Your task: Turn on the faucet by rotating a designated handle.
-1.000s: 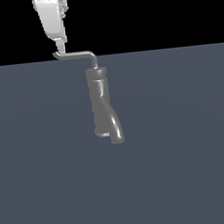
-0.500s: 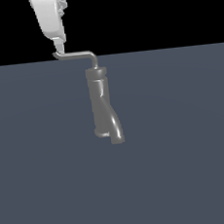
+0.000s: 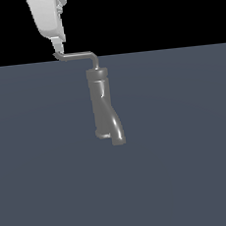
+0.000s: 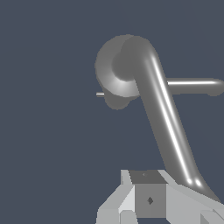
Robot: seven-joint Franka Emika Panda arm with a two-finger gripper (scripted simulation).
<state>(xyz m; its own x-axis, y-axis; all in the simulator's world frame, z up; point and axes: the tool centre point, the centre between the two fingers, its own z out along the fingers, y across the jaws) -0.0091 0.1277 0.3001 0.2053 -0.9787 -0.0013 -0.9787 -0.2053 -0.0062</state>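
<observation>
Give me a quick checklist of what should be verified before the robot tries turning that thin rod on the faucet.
1. Pincer reaches the handle tip: ok, it sits right at the hooked end.
2. Pincer touching the thin rod, not the thick spout: ok.
3. Pincer closed around the rod: cannot tell.
4. Faucet standing upright: ok.
5. Free space beside the handle for swinging: ok, nothing else shows near it.
6. Which way it must turn: cannot tell.

handle (image 3: 78,54) atop faucet (image 3: 103,106), pincer (image 3: 57,47) at its tip

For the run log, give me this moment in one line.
phase: at handle tip | gripper: touching handle, grip unclear | faucet: upright
</observation>
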